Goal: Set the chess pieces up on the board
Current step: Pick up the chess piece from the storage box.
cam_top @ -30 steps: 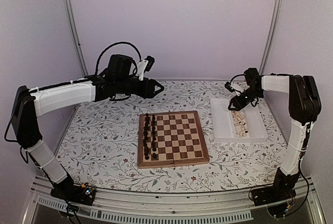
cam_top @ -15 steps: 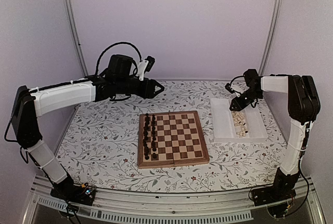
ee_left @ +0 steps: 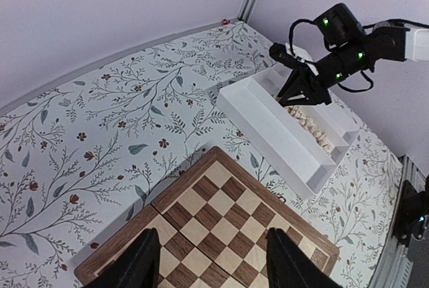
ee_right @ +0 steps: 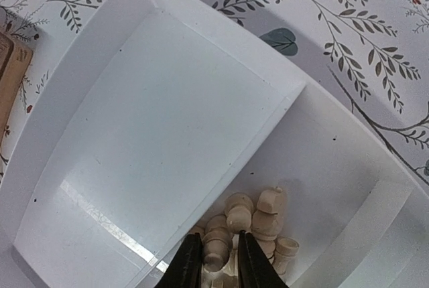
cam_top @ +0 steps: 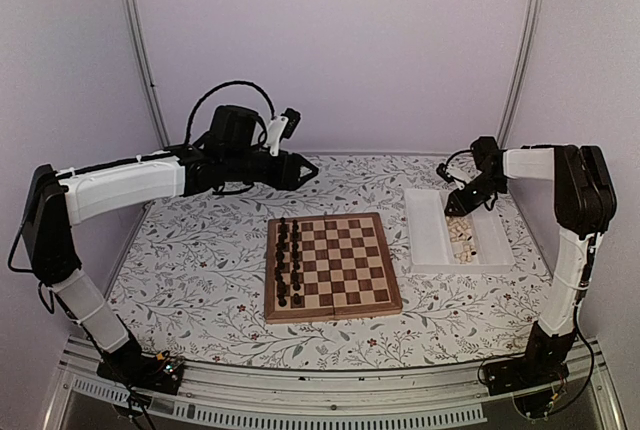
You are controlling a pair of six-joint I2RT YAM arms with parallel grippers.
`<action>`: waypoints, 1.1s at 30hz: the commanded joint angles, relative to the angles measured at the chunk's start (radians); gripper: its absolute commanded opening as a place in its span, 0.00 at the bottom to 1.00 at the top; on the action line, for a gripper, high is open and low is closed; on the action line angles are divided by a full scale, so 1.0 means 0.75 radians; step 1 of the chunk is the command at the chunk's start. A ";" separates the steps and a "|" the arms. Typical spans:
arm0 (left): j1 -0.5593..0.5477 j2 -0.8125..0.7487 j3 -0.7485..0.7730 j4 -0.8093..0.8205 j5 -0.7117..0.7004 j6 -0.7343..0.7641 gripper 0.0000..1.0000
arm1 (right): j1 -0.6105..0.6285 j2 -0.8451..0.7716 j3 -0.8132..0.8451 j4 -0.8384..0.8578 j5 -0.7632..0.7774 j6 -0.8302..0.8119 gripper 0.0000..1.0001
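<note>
The board [cam_top: 345,265] lies mid-table with two columns of dark pieces [cam_top: 288,260] along its left side. Pale cream chess pieces [cam_top: 460,235] are heaped in the middle compartment of a white tray [cam_top: 430,235]. My right gripper [ee_right: 218,261] reaches down into that heap [ee_right: 258,218], its fingers closing around one cream piece [ee_right: 214,253]. My left gripper [ee_left: 213,261] hangs open above the board [ee_left: 221,234] with nothing between its fingers. In the left wrist view the right gripper [ee_left: 295,94] dips into the tray [ee_left: 268,127].
The tray's left compartment [ee_right: 154,120] holds nothing. A floral cloth [cam_top: 200,250] covers the table around the board. Metal posts [cam_top: 140,50] and purple walls close off the back and sides.
The right gripper's fingers have closed in on a cream piece in the tray, and that wrist has shifted slightly. The left arm has stayed still.
</note>
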 commanded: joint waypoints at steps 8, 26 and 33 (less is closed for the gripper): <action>-0.032 0.032 0.047 -0.016 -0.025 0.017 0.56 | -0.010 -0.077 -0.040 0.022 -0.002 0.021 0.09; -0.033 0.047 0.062 -0.042 -0.044 0.026 0.56 | 0.081 -0.402 -0.034 -0.225 -0.079 -0.030 0.08; -0.039 0.076 0.051 -0.026 -0.004 0.009 0.56 | 0.118 -0.411 0.031 -0.325 -0.303 -0.064 0.07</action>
